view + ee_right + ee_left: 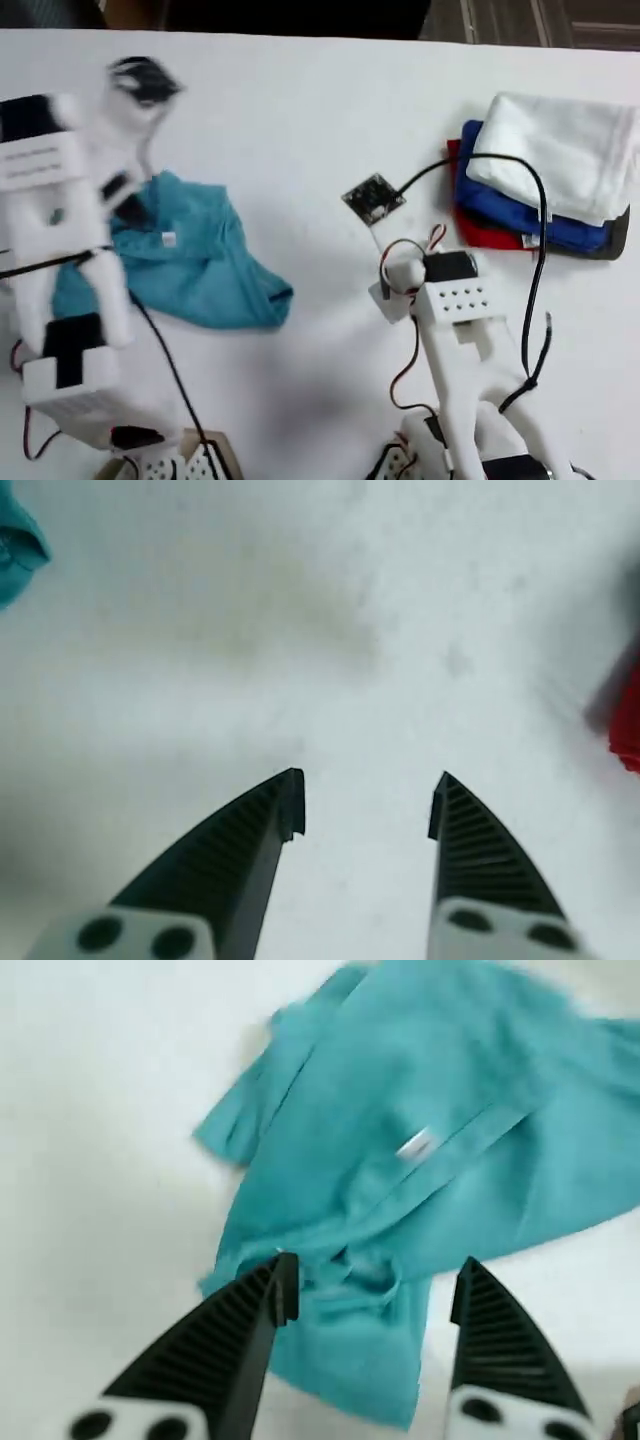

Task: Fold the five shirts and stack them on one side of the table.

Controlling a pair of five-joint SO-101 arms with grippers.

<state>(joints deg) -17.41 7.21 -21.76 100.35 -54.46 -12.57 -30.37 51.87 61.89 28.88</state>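
Observation:
A crumpled teal shirt [210, 265] lies on the left half of the white table [300, 110]. The left arm [70, 200] stands over the shirt's left part. In the left wrist view my left gripper [372, 1280] is open just above the teal shirt [420, 1140], near its collar tag [415, 1145]. At the right side sits a folded stack: a white shirt [560, 150] on top, a blue shirt [500, 205] and a red shirt [485, 235] under it. My right gripper [365, 805] is open over bare table, between the teal shirt [15, 540] and the red shirt [628, 725].
A dark folded layer [615, 235] peeks out at the stack's right end. The right arm [455, 300] rises from the front edge with black and red cables [540, 260] looping beside the stack. A small black board [373, 198] sits ahead of that arm.

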